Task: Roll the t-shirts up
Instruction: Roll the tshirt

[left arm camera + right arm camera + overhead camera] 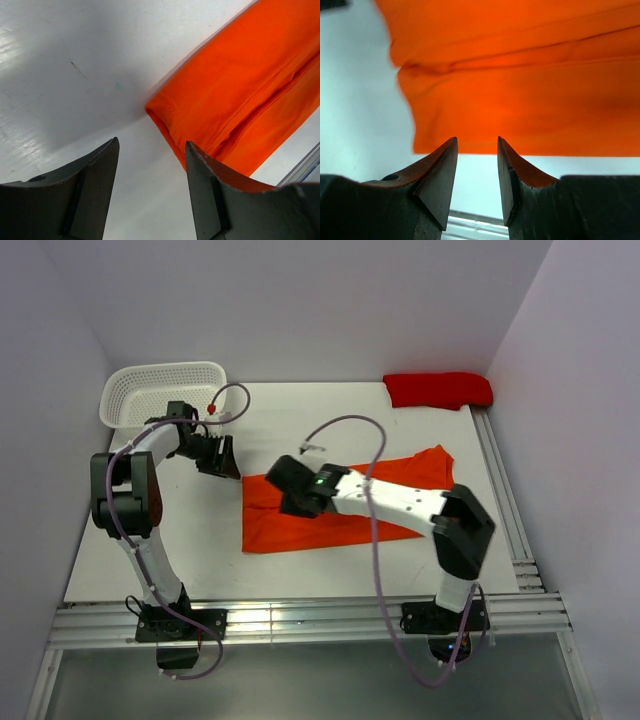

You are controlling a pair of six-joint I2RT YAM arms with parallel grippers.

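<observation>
An orange t-shirt (300, 528) lies folded into a long strip across the middle of the table. My left gripper (222, 458) is open and empty, low over the table just beside the strip's far left corner. In the left wrist view that hemmed corner (165, 107) lies just ahead of the gripper (152, 141), and the right fingertip (200, 165) overlaps the cloth's edge. My right gripper (283, 480) hovers over the strip's left part, open and empty. In the right wrist view the shirt (520, 75) fills the top, with its straight edge just past the gripper (477, 140).
A white plastic basket (165, 390) stands at the back left, behind the left arm. A red bundle of cloth (437, 390) lies at the back right corner. Metal rails (505, 500) run along the right and near edges. The right arm lies across the shirt.
</observation>
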